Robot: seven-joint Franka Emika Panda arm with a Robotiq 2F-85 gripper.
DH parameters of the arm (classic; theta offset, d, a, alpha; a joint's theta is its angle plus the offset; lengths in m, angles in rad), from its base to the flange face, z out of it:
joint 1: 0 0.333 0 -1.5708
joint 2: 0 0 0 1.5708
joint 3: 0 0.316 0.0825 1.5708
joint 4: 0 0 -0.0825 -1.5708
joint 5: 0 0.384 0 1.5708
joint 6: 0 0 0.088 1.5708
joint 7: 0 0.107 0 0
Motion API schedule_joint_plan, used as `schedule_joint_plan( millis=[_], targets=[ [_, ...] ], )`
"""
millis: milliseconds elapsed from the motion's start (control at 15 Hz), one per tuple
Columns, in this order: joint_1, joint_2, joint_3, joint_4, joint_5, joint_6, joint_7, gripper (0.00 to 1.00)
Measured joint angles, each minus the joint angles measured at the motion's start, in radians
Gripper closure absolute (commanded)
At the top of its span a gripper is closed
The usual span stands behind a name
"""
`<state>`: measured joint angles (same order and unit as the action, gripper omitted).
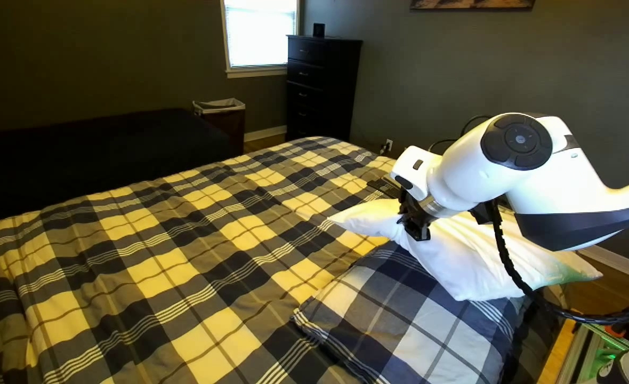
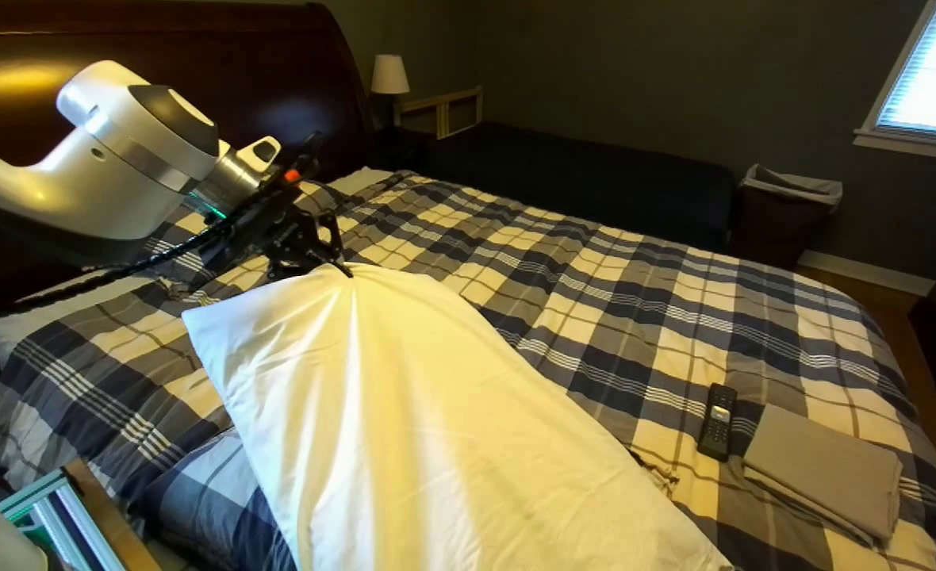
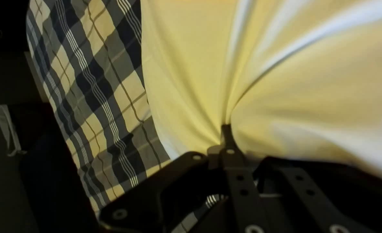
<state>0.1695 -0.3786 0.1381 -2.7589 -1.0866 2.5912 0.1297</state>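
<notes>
A white pillow (image 1: 474,256) is pinched at one edge by my gripper (image 2: 344,271), whose fingers are shut on its cloth. Folds fan out from the grip across the pillow (image 2: 436,428) in an exterior view. In the wrist view the fingertips of the gripper (image 3: 226,131) come together at gathered fabric, and the pillow (image 3: 184,71) fills the upper right; the cloth hides part of one finger. Beneath and beside it lies a plaid pillow (image 1: 394,314), partly covered by the white one. Both are over a plaid comforter (image 1: 186,256) on the bed.
A black remote (image 2: 719,420) and a folded grey cloth (image 2: 821,468) lie on the comforter. A dark headboard (image 2: 159,47) rises behind the arm. Farther off are a hamper (image 1: 221,120), a tall dresser (image 1: 322,85) and a lamp (image 2: 389,75). A cable (image 1: 517,272) hangs along the arm.
</notes>
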Motion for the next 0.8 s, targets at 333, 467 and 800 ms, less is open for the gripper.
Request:
schedule_joint_plan(
  millis=[333,467,800],
  targets=[
    [0.072,0.006,-0.011,-0.002,0.132,0.08,-0.205,0.97],
    [0.138,0.009,-0.055,-0.003,0.191,0.081,-0.308,0.97],
    [0.305,0.023,-0.216,-0.004,0.308,0.072,-0.616,0.97]
  ],
)
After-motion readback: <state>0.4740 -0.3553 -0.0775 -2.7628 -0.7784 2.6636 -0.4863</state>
